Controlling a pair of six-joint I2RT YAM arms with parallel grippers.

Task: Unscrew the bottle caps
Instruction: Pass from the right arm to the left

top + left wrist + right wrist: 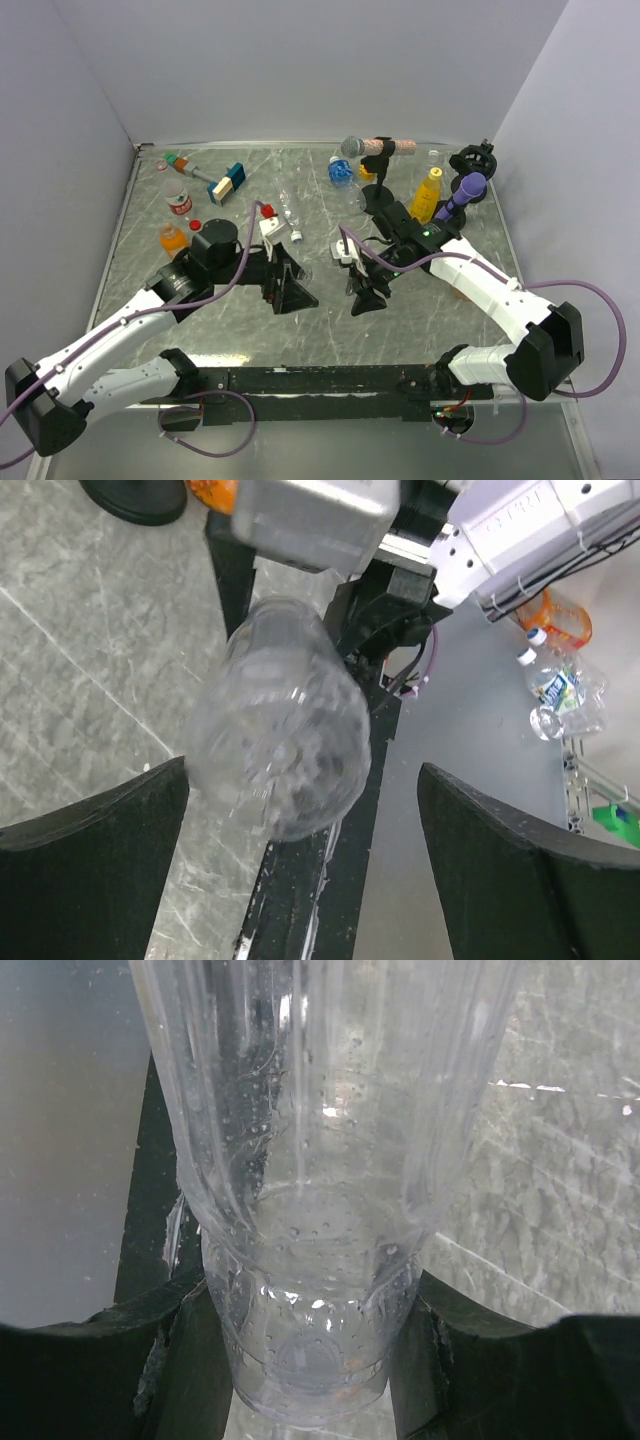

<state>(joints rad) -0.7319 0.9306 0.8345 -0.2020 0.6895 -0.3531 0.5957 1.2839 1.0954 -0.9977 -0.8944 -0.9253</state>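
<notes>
A clear plastic bottle point(310, 1210) lies between the two arms over the table's middle, faint in the top view point(328, 276). My right gripper point(305, 1360) is shut on its narrow end, with a black finger point(170, 1360) pressed against each side. My left gripper point(300, 880) stands open, and the bottle's other, rounded end point(280, 750) hangs blurred between its fingers point(90, 840) without touching them. No cap shows on this bottle. Loose caps lie on the table: a red one point(267, 210) and another red one point(195, 225).
At the back left stand an orange bottle point(172, 238), a red-labelled bottle point(178, 198) and a blue-and-tan block point(228, 183). At the back right are a blue-labelled bottle point(341, 172), a yellow bottle point(427, 195), a grey microphone point(352, 147) and a purple one point(470, 188).
</notes>
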